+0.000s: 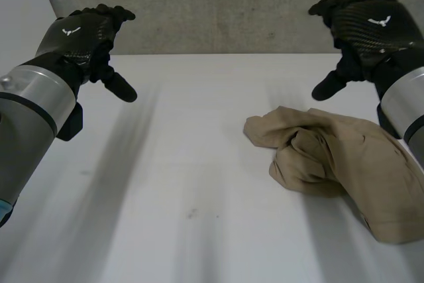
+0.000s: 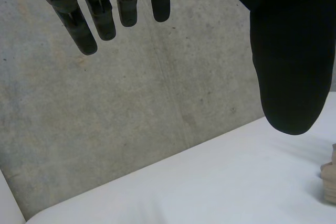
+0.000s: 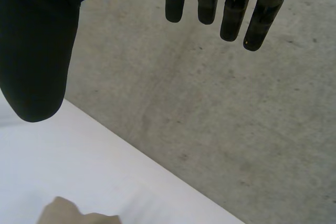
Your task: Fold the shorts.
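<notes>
Tan shorts (image 1: 338, 167) lie crumpled on the right half of the white table (image 1: 192, 183), one end bunched toward the middle, the other running off toward the near right. My left hand (image 1: 86, 38) hovers high over the table's far left, open, holding nothing. My right hand (image 1: 361, 28) hovers over the far right, just behind the shorts, open and empty as well. In the left wrist view the fingers (image 2: 102, 11) hang straight, and an edge of the shorts (image 2: 329, 179) peeks in below the thumb. In the right wrist view a tip of the shorts (image 3: 68, 214) lies below the straight fingers (image 3: 231, 11).
A grey concrete wall (image 1: 218, 8) stands right behind the table's far edge. The table's left half and front middle are bare white surface.
</notes>
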